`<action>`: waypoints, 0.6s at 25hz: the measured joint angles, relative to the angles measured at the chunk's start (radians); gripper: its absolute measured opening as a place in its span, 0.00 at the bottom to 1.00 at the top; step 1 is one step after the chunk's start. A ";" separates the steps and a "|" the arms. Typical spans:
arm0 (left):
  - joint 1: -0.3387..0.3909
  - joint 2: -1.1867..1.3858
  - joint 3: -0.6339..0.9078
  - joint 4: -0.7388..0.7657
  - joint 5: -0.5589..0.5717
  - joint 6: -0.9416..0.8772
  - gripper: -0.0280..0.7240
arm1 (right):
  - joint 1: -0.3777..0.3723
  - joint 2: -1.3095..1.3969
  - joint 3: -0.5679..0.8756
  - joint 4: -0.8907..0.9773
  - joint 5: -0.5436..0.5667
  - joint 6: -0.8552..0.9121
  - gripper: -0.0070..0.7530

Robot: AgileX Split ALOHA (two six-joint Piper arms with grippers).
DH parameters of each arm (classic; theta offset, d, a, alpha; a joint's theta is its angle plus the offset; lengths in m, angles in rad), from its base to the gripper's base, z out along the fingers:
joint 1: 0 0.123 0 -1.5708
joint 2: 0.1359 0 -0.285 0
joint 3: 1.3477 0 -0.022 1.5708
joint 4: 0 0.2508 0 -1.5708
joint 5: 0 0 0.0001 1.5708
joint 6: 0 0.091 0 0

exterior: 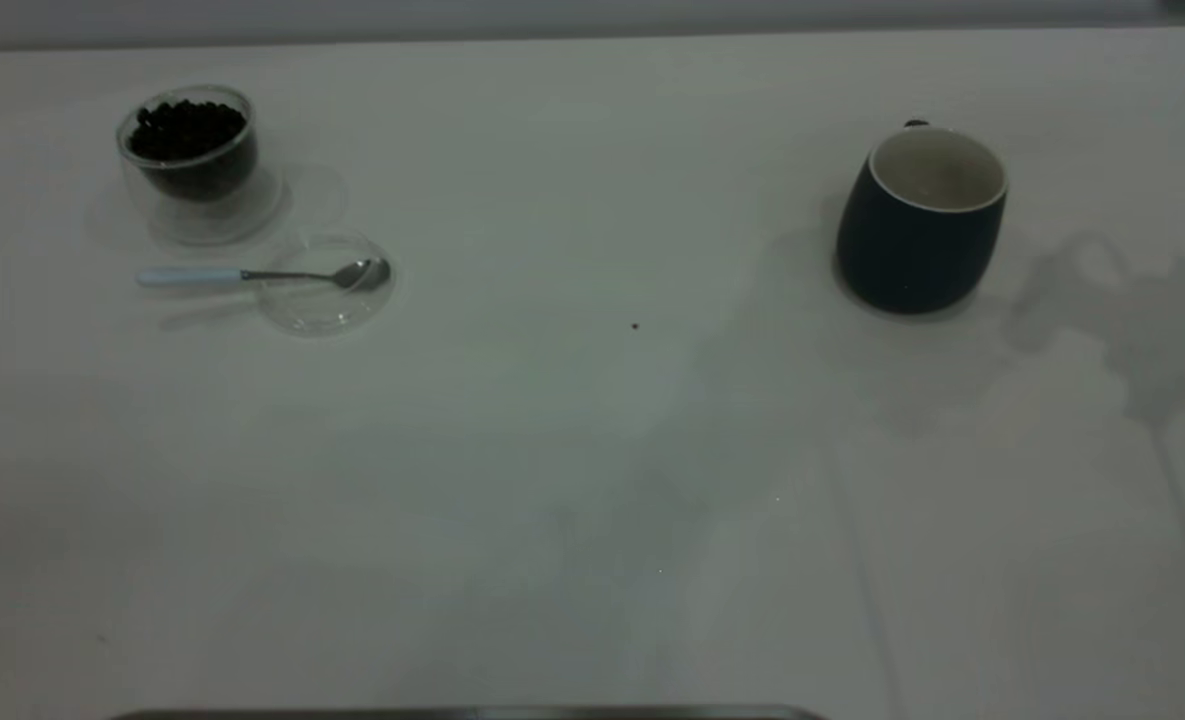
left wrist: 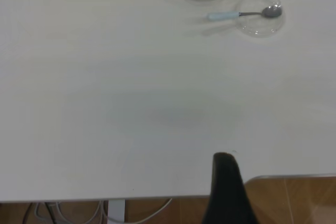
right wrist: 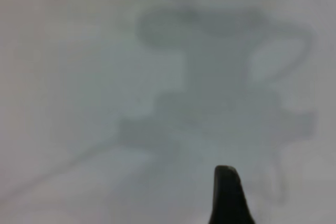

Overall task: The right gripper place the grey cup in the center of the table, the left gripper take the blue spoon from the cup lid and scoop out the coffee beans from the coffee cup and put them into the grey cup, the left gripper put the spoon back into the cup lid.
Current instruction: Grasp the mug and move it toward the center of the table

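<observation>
so basically nothing's been grabbed yet. the right end effector (right wrist: 229, 195) only shows as one dark finger tip in its wrist view, hovering over bare counter (exterior: 592, 480) and its own shadow, so i can't tell how far open it is, and it has hold of nothing that i can see. the left end effector (left wrist: 227, 190) is the same deal: one black finger near the counter's edge, opening impossible to judge, well apart from the spoon.

looks like step one is still to do. the grey cup (exterior: 920, 222) sits upright on the right side, well away from the middle, white inside, empty as far as i can see, handle mostly hidden behind it. next move, i'd guess, is the right arm reaching over to grip it and carry it toward the centre.

over on the left, the coffee cup (exterior: 190, 150) is full of coffee beans (exterior: 188, 128). just beside it the cup lid (exterior: 324, 284) holds the blue spoon (exterior: 252, 275), bowl in the lid, pale handle sticking out past the rim.
</observation>
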 joint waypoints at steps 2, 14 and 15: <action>0.000 0.000 0.000 0.000 0.000 0.000 0.82 | 0.000 0.051 -0.029 0.000 -0.026 -0.075 0.61; 0.000 0.000 0.000 -0.006 0.000 0.002 0.82 | 0.106 0.277 -0.173 0.000 -0.203 -0.212 0.61; 0.000 0.000 0.000 -0.006 0.000 0.002 0.82 | 0.119 0.288 -0.185 0.000 -0.207 -0.212 0.61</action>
